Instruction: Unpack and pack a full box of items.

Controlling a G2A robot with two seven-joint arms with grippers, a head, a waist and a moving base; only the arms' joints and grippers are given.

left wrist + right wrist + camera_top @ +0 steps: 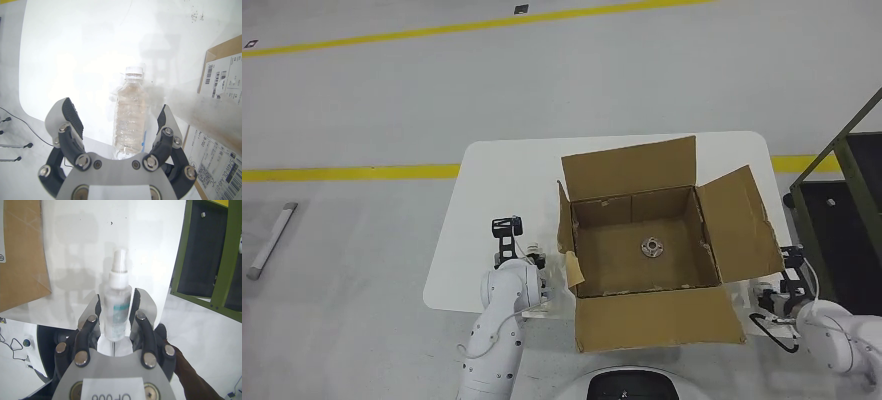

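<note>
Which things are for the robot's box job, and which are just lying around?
For the job: cardboard box, water bottle, spray bottle, round part inside the box.
Just lying about: green rack, pale tube.

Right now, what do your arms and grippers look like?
The left arm and right arm are glossy white shells. The left gripper and right gripper have silver metal plates, bolted black linkages, and black ribbed pads on the jaws. A white label marks each base.
</note>
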